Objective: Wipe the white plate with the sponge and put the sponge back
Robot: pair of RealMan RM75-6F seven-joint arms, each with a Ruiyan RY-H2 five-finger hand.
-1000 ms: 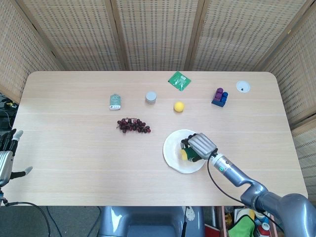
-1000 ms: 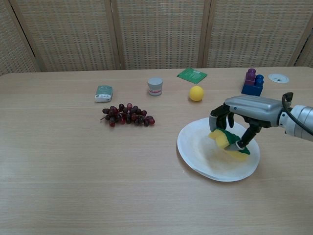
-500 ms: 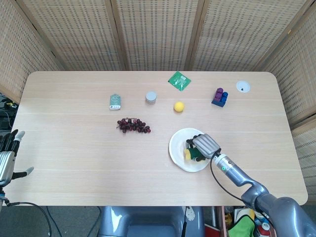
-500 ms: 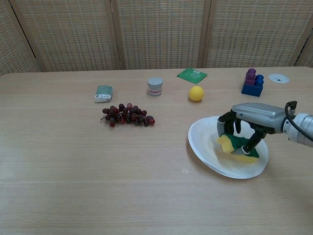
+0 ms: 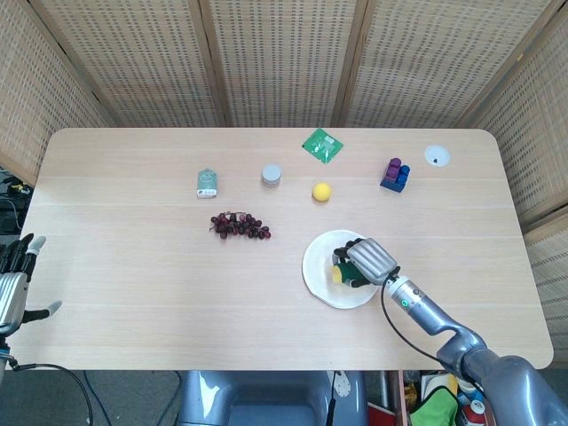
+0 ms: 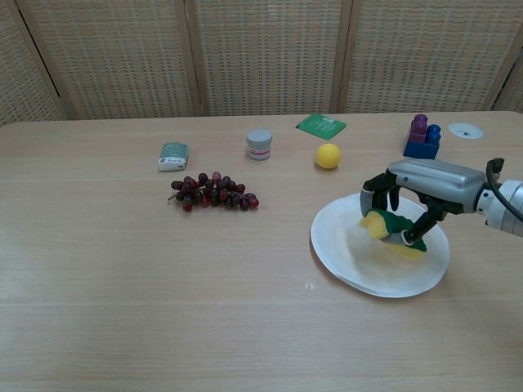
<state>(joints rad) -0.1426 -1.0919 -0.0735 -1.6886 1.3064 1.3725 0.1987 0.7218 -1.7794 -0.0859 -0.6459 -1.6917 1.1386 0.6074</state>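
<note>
Since half a sec ago, white plate [image 6: 359, 265] has slid a touch left and right hand [image 6: 413, 189] w/ sponge [image 6: 391, 229] has shifted up toward plate's far side. Right hand grips the yellow-green sponge, fingers curled round it, sponge pressed on plate's far-right part. Plate sits on table [image 5: 133, 266] front-right of grapes [image 6: 212, 192], near side of yellow ball [image 6: 328, 155]. Left hand [image 5: 11, 284] at table's left edge, off the surface, fingers spread, holding nothing
</note>
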